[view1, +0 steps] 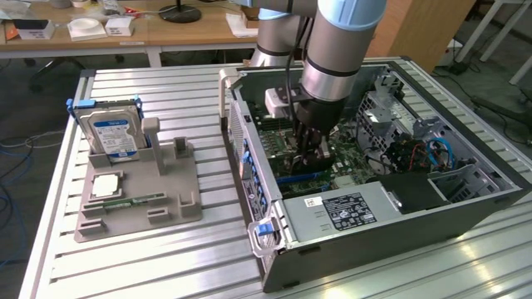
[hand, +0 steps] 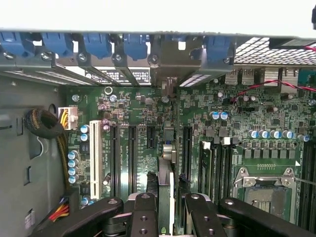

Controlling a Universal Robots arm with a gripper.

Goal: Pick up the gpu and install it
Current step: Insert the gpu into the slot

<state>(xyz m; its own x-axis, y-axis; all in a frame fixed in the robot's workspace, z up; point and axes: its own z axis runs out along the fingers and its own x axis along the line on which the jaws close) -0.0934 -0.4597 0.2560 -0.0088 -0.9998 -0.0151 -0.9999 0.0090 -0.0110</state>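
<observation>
Gripper [hand: 169,198] fingers [hand: 144,213], closest to the lens, are clamped on the gpu [hand: 165,180], held edge-on, seemingly so it can meet the motherboard [hand: 237,123] slots squarely. At the exterior view's left, a hard drive [view1: 114,132] stands upright in a grey holder [view1: 133,215] on the bench [view1: 166,265], easy to grasp; right of it, the computer case [view1: 365,218] lies open-side up for the arm.

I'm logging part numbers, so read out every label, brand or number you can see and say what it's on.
Nothing legible.
Hard drive, blue label: blurred.
Power supply, black label: too small.
Small white sticker beside it: too small.
Black-and-white sticker by the rear slots: blurred.
Graphics card in the jaws: no readable print.
</observation>
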